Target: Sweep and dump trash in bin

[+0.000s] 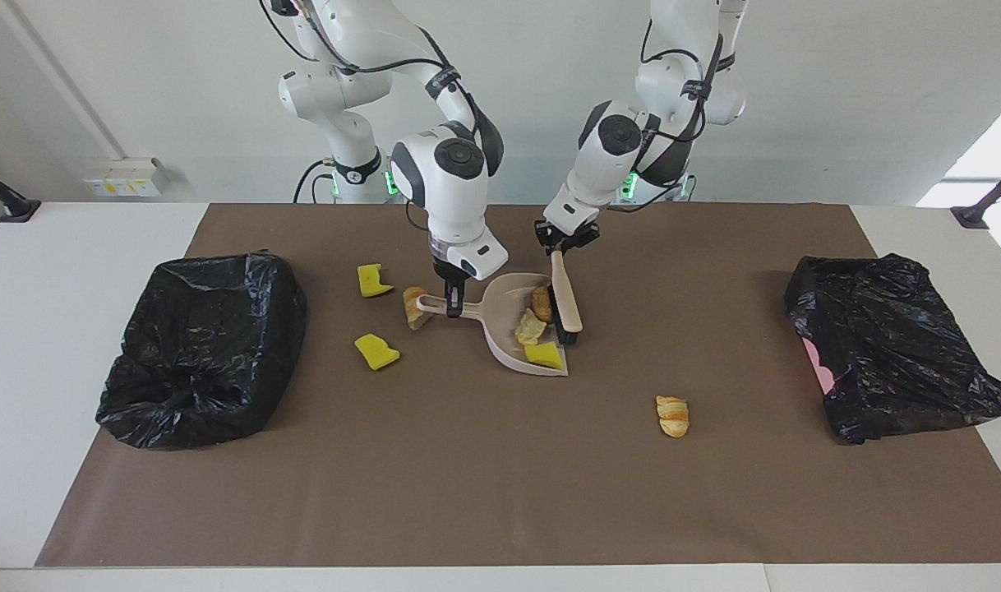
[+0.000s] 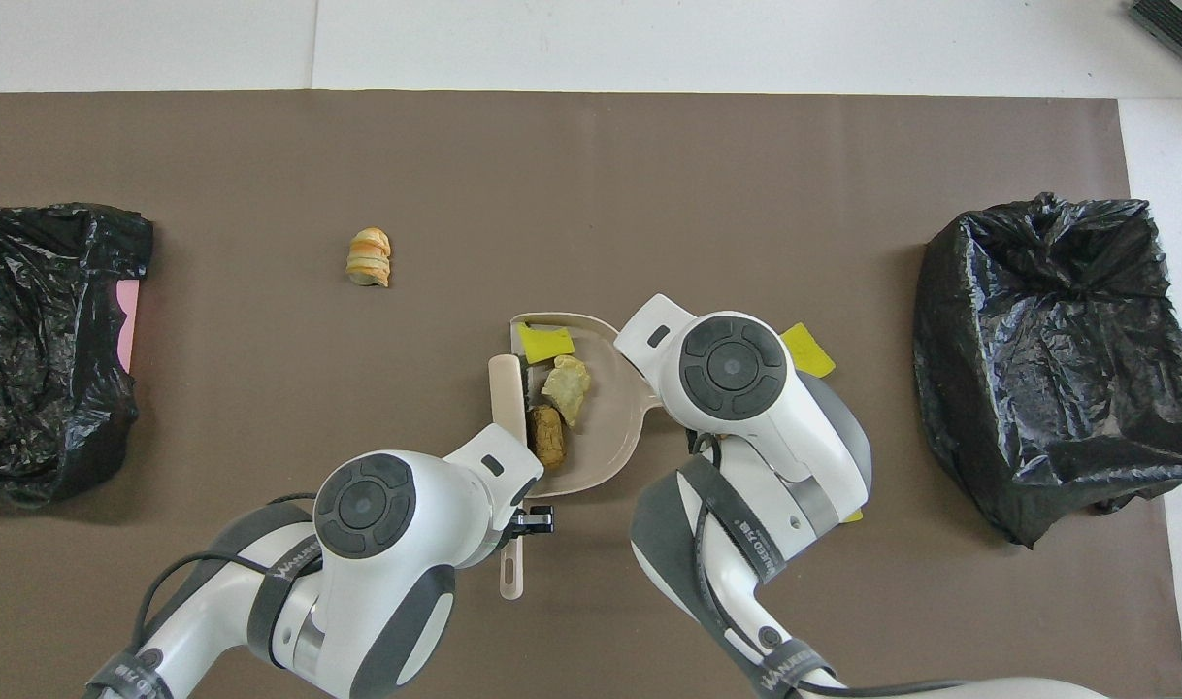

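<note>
Where the beige plastic dustpan [image 1: 513, 325] rests on the brown table mat [image 1: 500, 493], three trash pieces lie in it: a brown bread-like lump [image 1: 541, 302], a pale crumpled lump [image 1: 530, 328] and a yellow foam wedge [image 1: 543, 354]. At its open edge stands the beige-handled brush with black bristles [image 1: 567, 304], its handle clamped in the left gripper [image 1: 562, 242]. The right gripper [image 1: 454, 302] is closed on the dustpan's handle. Outside lie two yellow wedges [image 1: 374, 279] [image 1: 375, 351], a bread lump [image 1: 414, 306] beside the handle, and a croissant-like piece [image 1: 673, 415] farther from the robots. Black bag-lined bins [image 1: 200, 349] [image 1: 891, 345] sit at each end.
</note>
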Controlling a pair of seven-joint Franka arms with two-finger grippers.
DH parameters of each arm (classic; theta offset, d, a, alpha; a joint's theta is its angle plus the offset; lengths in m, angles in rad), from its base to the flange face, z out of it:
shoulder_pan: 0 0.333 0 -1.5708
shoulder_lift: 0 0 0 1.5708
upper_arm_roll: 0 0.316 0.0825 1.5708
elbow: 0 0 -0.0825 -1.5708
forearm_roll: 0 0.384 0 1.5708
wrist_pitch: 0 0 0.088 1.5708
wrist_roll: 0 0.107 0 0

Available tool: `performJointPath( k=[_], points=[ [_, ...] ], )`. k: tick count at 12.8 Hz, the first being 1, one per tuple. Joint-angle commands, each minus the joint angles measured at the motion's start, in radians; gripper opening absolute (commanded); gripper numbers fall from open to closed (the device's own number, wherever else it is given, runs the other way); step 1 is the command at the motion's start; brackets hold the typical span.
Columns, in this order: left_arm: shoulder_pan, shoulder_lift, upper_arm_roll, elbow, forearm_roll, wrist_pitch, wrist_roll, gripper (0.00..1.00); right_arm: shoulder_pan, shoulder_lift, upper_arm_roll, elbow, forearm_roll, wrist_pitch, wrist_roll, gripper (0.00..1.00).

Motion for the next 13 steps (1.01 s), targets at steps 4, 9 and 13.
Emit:
performJointPath(
  k=[4, 9, 13],
  points=[
    [0.265, -0.006, 0.012, 0.222, 0.172, -0.267, 0.144, 0.0, 0.002, 0.001, 0.002, -0.011, -0.017, 0.015, 0.039, 0.0],
    [0.468, 0.231, 0.012, 0.476, 0.381, -0.272, 0.408, 0.0, 0.013, -0.003, 0.002, -0.01, -0.017, 0.006, 0.111, 0.0],
    [0.54, 0.43, 0.011, 0.673, 0.529, -0.274, 0.557, 0.0, 0.027, -0.006, 0.002, -0.01, -0.018, -0.02, 0.177, 0.0]
  ],
)
